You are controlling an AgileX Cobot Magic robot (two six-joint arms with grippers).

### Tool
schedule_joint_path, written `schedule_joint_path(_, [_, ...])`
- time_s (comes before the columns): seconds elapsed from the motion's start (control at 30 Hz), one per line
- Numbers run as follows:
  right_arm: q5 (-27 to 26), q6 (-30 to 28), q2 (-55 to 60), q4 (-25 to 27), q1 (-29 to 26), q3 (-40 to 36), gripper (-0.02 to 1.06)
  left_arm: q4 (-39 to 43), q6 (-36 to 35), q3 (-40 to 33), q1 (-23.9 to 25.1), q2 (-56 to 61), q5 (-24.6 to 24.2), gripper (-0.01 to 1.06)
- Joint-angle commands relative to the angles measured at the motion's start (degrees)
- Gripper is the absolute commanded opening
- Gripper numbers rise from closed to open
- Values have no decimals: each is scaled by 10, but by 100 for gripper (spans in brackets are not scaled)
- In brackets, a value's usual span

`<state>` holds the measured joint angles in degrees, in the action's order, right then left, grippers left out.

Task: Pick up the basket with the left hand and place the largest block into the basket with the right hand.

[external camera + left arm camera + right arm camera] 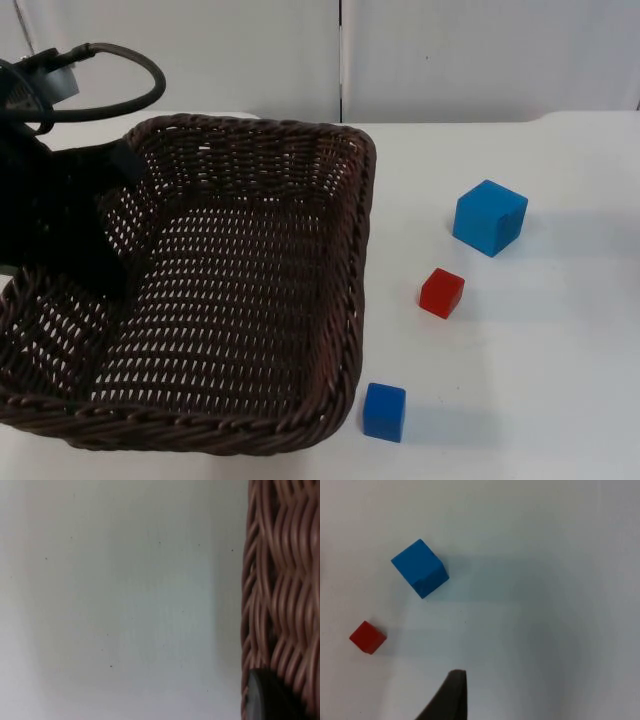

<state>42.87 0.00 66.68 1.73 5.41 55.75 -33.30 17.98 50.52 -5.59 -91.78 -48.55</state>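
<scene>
The left gripper (95, 225) is gripping the basket (330, 250) at left; the big blue block (489, 217) is sitting at right.

The basket (220, 290) takes up the left half of the desk (560, 380) in the top view, its far rim near the partition wall (450, 50) and its near rim by the desk's front edge. The left arm reaches in over the basket's left rim. 3 blocks lie on the desk to the right of the basket, all apart from one another. The largest block (490, 217) lies farthest back and farthest right. The middle block (441, 293) lies in front of it and to its left, between the other 2. The nearest block (384, 411) lies just beside the basket's front right corner.
</scene>
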Motion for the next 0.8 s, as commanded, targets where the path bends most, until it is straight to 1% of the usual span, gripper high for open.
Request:
schedule_joint_path(0.0, [-12, -9, 12, 0, -1, 5, 105, -19, -3, -1, 0, 9, -2, 0])
schedule_joint_path(0.37, [-61, -11, 59, 1, -1, 5, 105, -19, -3, -1, 0, 9, -2, 0])
schedule_joint_path(0.5, [-83, -11, 95, 1, -1, 5, 105, -19, -3, -1, 0, 9, -2, 0])
schedule_joint_path(0.63, [-96, -22, 123, 1, -1, 6, 105, -20, -3, -1, 0, 9, -2, 0])
schedule_joint_path(0.77, [-95, -27, 158, 4, 0, 23, 105, -23, -3, -1, 0, 9, -5, 0])
